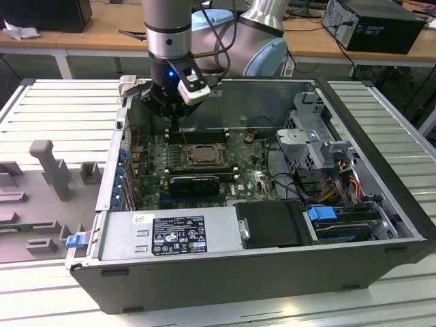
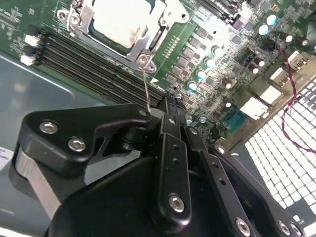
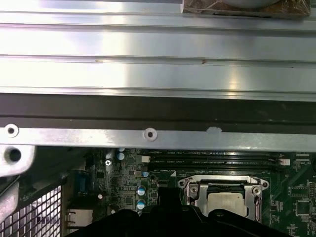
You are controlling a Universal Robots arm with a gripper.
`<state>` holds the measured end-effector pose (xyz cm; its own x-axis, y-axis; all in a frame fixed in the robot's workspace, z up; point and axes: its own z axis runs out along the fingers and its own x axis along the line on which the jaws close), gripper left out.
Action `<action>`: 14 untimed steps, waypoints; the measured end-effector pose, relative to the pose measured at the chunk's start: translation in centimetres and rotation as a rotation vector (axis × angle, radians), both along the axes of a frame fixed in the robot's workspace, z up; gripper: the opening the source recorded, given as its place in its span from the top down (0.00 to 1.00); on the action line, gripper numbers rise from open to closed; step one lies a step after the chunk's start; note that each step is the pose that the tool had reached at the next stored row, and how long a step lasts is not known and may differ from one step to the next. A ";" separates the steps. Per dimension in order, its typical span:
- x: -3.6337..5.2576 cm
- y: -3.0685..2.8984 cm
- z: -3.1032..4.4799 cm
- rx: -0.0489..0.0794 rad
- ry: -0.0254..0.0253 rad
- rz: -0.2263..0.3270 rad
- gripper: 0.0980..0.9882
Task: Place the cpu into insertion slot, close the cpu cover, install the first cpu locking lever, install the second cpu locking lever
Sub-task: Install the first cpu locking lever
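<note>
Your end effector (image 2: 170, 116) looks pinched narrow on a thin wire lever (image 2: 146, 86); the cpu (image 2: 123, 19) sits under the closed cpu cover (image 2: 148, 42).

The arm (image 1: 168, 27) is a grey metallic cylinder with pale blue joint caps, black cables and a lit blue light, ending in a black gripper (image 2: 170, 123) studded with silver screws.
</note>
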<state>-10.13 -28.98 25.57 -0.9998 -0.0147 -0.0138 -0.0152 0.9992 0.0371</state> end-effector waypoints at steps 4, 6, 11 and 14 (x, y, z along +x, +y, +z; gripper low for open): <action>0.28 0.00 0.00 0.000 0.0001 0.000 0.99; 0.47 0.00 0.00 0.000 0.0002 0.000 0.99; 0.78 0.00 0.00 0.000 0.0002 0.000 0.99; 0.95 0.00 -0.01 0.000 0.0002 0.000 0.99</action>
